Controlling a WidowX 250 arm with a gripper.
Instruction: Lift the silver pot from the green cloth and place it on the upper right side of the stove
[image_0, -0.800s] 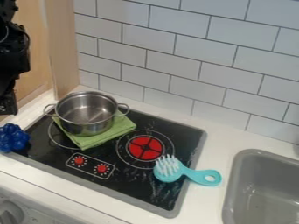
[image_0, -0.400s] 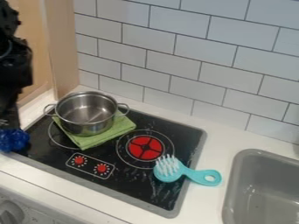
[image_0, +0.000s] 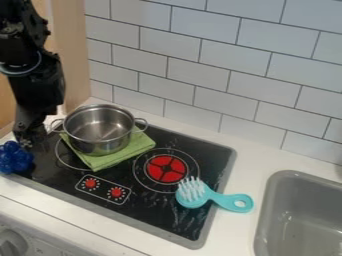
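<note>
A white tabletop (image_0: 237, 232) carries a black stove (image_0: 150, 210) at 7 o'clock. A black robot arm (image_0: 40, 90) comes in at 10 o'clock, its gripper (image_0: 27, 137) low at 9 o'clock; whether the jaws are spread or pressed together, one cannot tell. A gray sink (image_0: 287, 175) is at 4 o'clock. The silver pot (image_0: 100, 145) sits upright on a green cloth (image_0: 137, 146), at the stove's 11 o'clock. A turquoise brush (image_0: 224, 199) crosses its 4 o'clock edge; a bumpy blue object (image_0: 15, 159) is at its 9 o'clock.

Robot arm (image_0: 33, 75), upper left of pic, is all black w/ chunky, bumpy parts. Has a thin pale bluish-gray ring round it, lumpy bits up top, & a skinnier bit lower down.
</note>
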